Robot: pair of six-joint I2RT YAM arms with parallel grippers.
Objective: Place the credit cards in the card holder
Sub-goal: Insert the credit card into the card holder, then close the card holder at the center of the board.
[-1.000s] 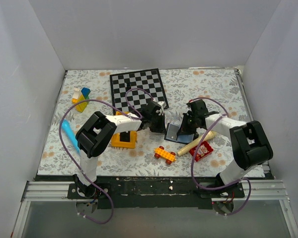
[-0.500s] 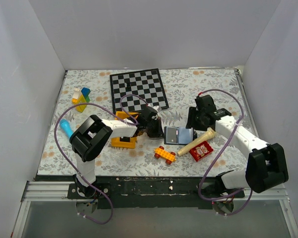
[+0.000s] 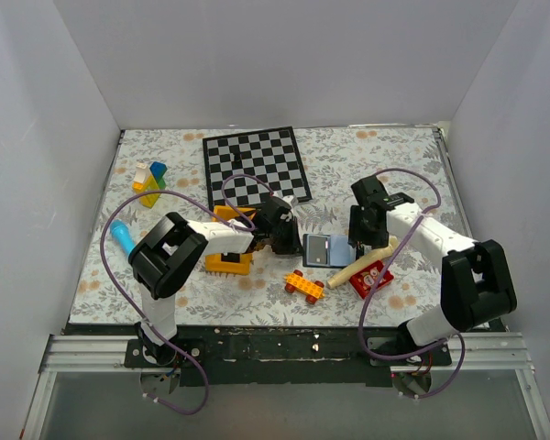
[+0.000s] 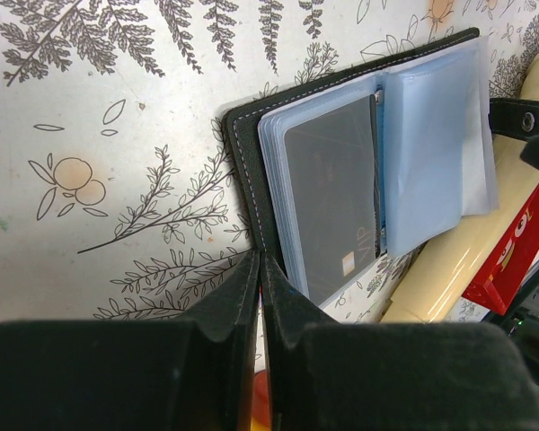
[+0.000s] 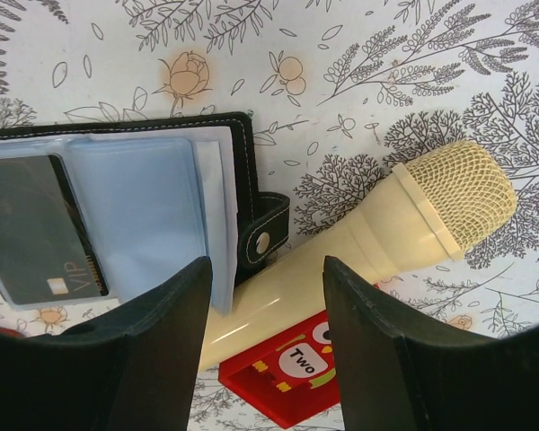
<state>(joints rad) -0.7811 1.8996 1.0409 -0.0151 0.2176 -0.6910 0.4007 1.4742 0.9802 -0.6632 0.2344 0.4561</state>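
Note:
The card holder point(image 3: 328, 249) lies open and flat on the floral table, its black cover point(image 4: 244, 148) under blue-grey plastic pockets. One dark credit card point(image 4: 331, 184) with a small white mark sits inside a left pocket, and it also shows in the right wrist view as the credit card point(image 5: 38, 232). My left gripper point(image 4: 260, 259) is shut, its tips at the holder's near left edge; I cannot tell whether they pinch the cover. My right gripper point(image 5: 265, 267) is open just right of the holder point(image 5: 242, 171), over its snap tab and a cream toy microphone, holding nothing.
The cream toy microphone point(image 3: 362, 263) lies against the holder's right side, beside a red "Two" packet point(image 3: 373, 278). An orange brick piece point(image 3: 304, 285) sits in front, an orange block point(image 3: 229, 258) under the left arm. A chessboard point(image 3: 255, 163), coloured blocks point(image 3: 149, 181) and a blue object point(image 3: 123, 239) lie further off.
My right gripper has opened and drawn back off the card holder, which went from tilted up to lying flat and open. The left gripper shifted slightly nearer and stayed shut.

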